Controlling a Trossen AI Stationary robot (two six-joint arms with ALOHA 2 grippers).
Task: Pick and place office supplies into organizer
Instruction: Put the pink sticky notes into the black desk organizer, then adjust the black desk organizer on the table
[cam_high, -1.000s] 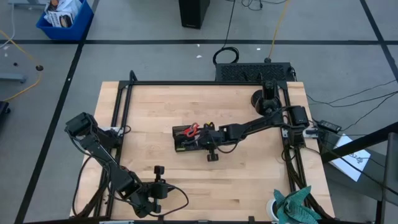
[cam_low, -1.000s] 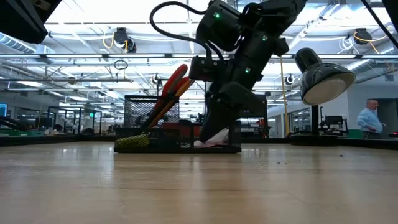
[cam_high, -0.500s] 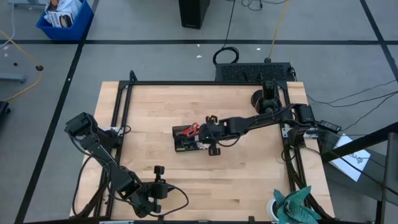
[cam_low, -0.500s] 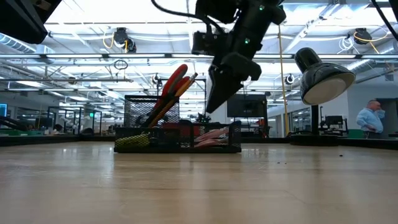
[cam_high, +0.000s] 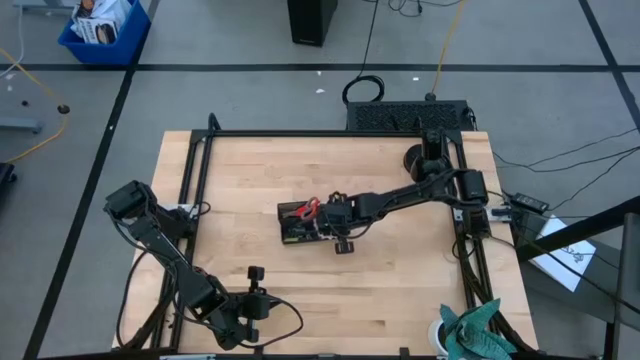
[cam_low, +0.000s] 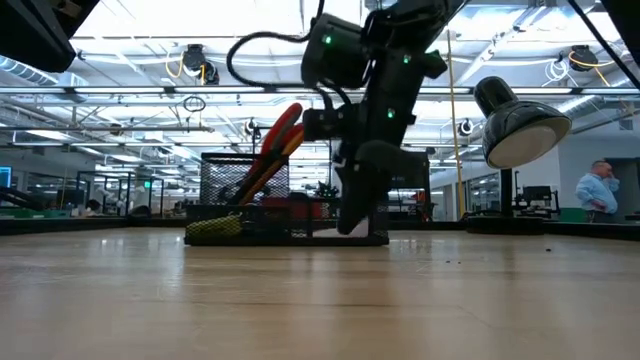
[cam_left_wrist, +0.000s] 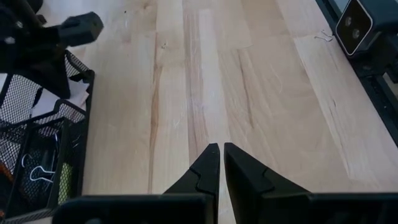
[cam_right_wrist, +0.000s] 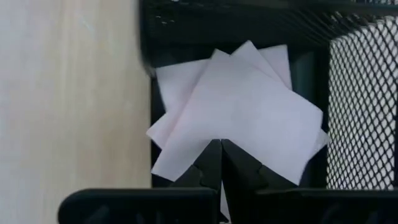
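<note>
My right pincer sat at mid-frame in the overhead view, fingers pressed together and gripping nothing, tips down over the loose pale sticky-note sheets. Those lay skewed in an end compartment of the small black wire-mesh organizer, directly ahead of my fingertips, so any next push would go straight down. My right arm was far nearer than my left pincer, which waited shut at the lower left. Red-handled scissors leaned upright inside. Around it lay the pale wooden tabletop, then a bright workshop.
</note>
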